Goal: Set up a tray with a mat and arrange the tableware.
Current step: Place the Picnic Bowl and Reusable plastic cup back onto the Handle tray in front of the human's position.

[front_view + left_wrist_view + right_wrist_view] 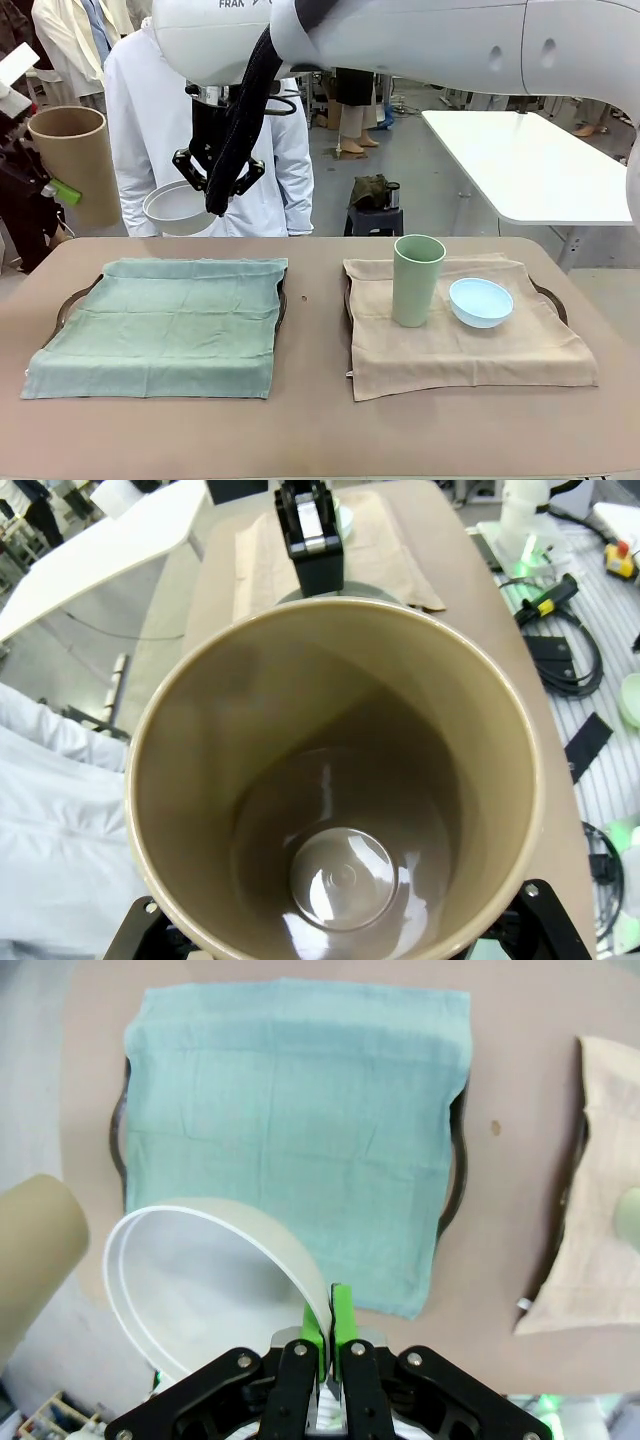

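Above green mat (160, 325), right gripper (328, 1332) pinching white bowl (200, 1290)

Only "FRAN", cut off, reads on the white arm (400, 40).

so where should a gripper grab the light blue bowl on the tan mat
Best bet is the rim. The light blue bowl sits upright and open on the tan mat, so come down from above with one finger inside the thin wall and one outside. Pick its right or near side, since the pale green cup stands close on its left. The right gripper pinches the white bowl the same way.
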You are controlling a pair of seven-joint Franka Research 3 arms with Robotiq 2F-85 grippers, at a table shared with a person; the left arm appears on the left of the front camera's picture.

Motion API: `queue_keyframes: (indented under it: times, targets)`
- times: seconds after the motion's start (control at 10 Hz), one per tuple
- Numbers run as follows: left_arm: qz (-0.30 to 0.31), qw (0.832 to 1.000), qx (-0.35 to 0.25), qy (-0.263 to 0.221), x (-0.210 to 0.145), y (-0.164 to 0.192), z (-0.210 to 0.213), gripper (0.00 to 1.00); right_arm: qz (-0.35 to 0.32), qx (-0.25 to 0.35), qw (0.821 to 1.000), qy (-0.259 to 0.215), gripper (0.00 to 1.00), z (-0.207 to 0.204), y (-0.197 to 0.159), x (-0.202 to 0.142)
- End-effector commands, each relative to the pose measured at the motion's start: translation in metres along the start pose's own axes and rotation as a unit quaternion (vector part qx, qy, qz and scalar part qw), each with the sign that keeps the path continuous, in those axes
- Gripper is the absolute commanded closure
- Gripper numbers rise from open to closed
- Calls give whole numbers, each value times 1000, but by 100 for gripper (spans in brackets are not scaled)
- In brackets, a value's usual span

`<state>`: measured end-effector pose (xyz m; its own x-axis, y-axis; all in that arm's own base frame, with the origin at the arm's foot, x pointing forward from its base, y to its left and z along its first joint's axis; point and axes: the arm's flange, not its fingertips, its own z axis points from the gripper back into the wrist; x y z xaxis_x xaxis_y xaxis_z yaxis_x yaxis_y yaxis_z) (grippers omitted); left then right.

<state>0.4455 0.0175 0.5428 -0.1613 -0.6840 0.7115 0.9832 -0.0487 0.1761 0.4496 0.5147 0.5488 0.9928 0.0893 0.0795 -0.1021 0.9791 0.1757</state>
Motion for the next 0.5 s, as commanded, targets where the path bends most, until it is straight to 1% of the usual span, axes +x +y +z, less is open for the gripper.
queue_keyframes:
  times: [0.0, 0.2, 0.4]
  targets:
    - [11, 998, -39, -57, -34, 12, -9, 16, 1, 52, 999, 16, 95, -29, -21, 8]
    - [12, 995, -57, -78, -70, 15, -30, 16, -3, 62, 998, 13, 95, -63, -35, 15]
    - [25, 994, -70, -86, -102, 16, -49, 16, -13, 57, 997, 41, 95, -107, -48, 16]
